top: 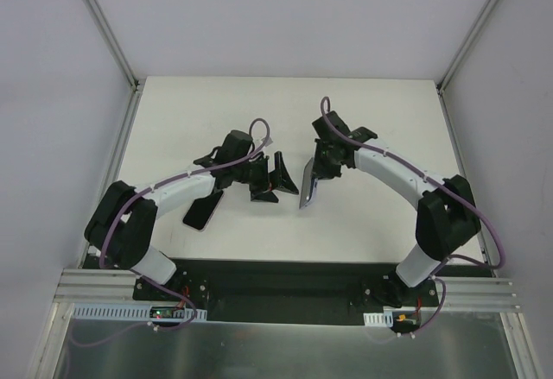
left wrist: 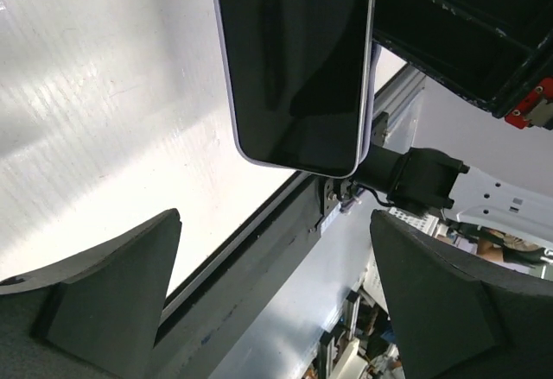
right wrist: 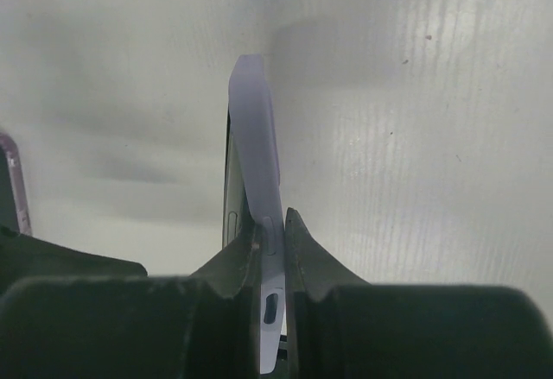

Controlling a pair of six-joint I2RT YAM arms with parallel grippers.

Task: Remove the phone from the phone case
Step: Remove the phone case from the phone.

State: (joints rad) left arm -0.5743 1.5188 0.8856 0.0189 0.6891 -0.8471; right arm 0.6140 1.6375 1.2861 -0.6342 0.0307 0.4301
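The phone [top: 308, 187] hangs upright over the middle of the table, still in its lavender phone case [right wrist: 259, 137]. My right gripper [top: 318, 168] holds it from above and is shut [right wrist: 272, 232] on the case's edge. The phone's silver side [right wrist: 230, 198] shows just left of the case, partly parted from it. In the left wrist view the dark screen with its lavender rim [left wrist: 298, 60] fills the upper middle. My left gripper [top: 276, 180] stands open [left wrist: 276, 293] just left of the phone, with nothing between its fingers [left wrist: 104, 284].
A dark flat slab [top: 203, 211] lies on the white table [top: 380, 111] under the left arm; a purple-rimmed edge [right wrist: 9, 180] shows at the left of the right wrist view. White walls stand on three sides. A black rail [top: 285, 280] lines the near edge.
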